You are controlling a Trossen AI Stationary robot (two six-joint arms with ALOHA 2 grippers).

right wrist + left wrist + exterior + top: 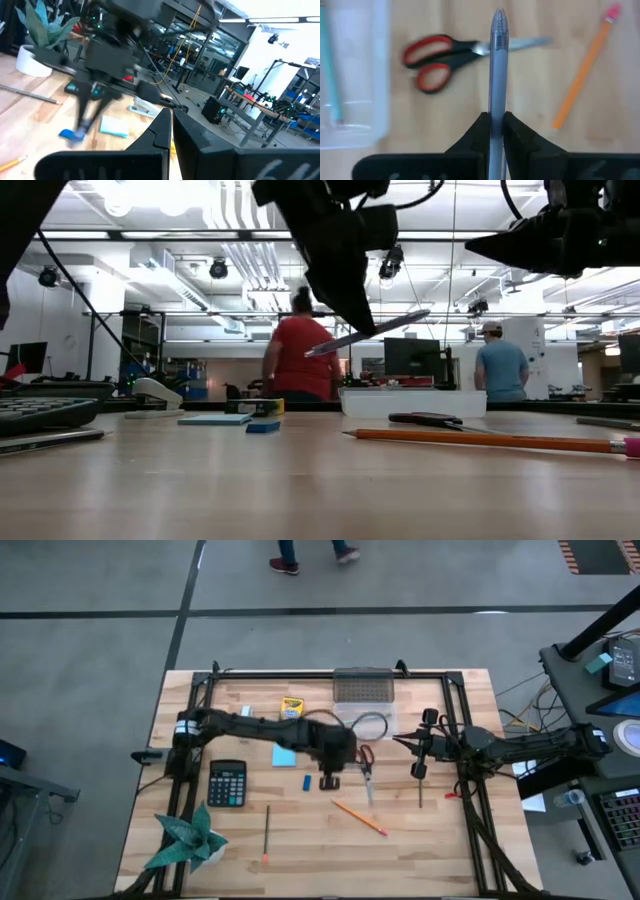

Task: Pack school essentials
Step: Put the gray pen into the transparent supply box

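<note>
From where I stand, the left gripper [496,131] is clamped on a translucent grey pen [497,60], held clear of the table near its middle, just beside the red-handled scissors [445,60] lying flat on the wood. In the low view the pen [365,333] slants upward from the fingers, tip high. The clear plastic case [362,692] sits toward the far edge of the table, and I judge that is where the pen belongs. To do this well, I'd say the arm should carry the pen high enough to clear the scissors and the case's wall, level it out along the case's long side, lower it inside, and only then let go, since a tilted pen dropped early could bounce off the rim. The right gripper [420,752] waits toward the right edge with its fingers pressed together on nothing I can see. Still out on the table are the orange pencil [359,817] toward the near edge, the tiny blue eraser [306,782], the light-blue note pad [283,755] and the crayon box [291,707].
</note>
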